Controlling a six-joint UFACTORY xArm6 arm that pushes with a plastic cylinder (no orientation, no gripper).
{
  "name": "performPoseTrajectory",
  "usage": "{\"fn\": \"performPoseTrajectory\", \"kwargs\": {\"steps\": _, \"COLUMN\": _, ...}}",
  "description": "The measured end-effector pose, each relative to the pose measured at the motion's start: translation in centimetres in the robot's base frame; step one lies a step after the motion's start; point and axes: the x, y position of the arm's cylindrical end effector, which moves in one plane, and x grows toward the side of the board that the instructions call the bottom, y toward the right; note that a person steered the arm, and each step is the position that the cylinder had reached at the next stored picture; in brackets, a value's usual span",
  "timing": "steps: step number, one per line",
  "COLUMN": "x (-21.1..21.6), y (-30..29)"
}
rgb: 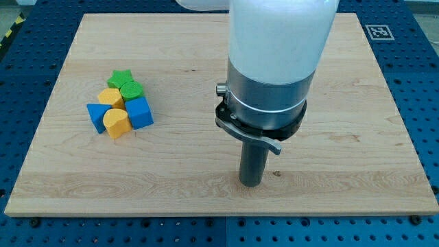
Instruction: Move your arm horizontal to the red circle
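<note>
No red circle shows in the camera view; the wide arm body (278,62) may hide it, I cannot tell. My tip (251,184) rests on the wooden board (343,171) at the lower middle, far to the right of a cluster of blocks. The cluster holds a green star (121,78), a green round block (132,90), a yellow block (110,98), a blue triangle (97,113), a yellow heart-like block (116,123) and a blue cube (140,112), all touching or nearly touching.
The board lies on a blue perforated table (27,82). A black-and-white marker tag (379,31) sits by the board's top right corner. The arm's grey collar (264,110) hangs above the board's middle.
</note>
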Motion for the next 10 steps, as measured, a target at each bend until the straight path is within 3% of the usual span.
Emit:
{"fn": "performPoseTrajectory", "kwargs": {"steps": 1, "x": 0.0, "y": 0.0}}
{"fn": "performPoseTrajectory", "kwargs": {"steps": 4, "x": -0.3, "y": 11.7}}
{"fn": "performPoseTrajectory", "kwargs": {"steps": 5, "x": -2.5, "y": 13.2}}
{"fn": "performPoseTrajectory", "kwargs": {"steps": 6, "x": -7.5, "y": 14.8}}
{"fn": "performPoseTrajectory", "kwargs": {"steps": 7, "x": -10.0, "y": 12.4}}
{"fn": "performPoseTrajectory", "kwargs": {"steps": 10, "x": -11.6, "y": 11.6}}
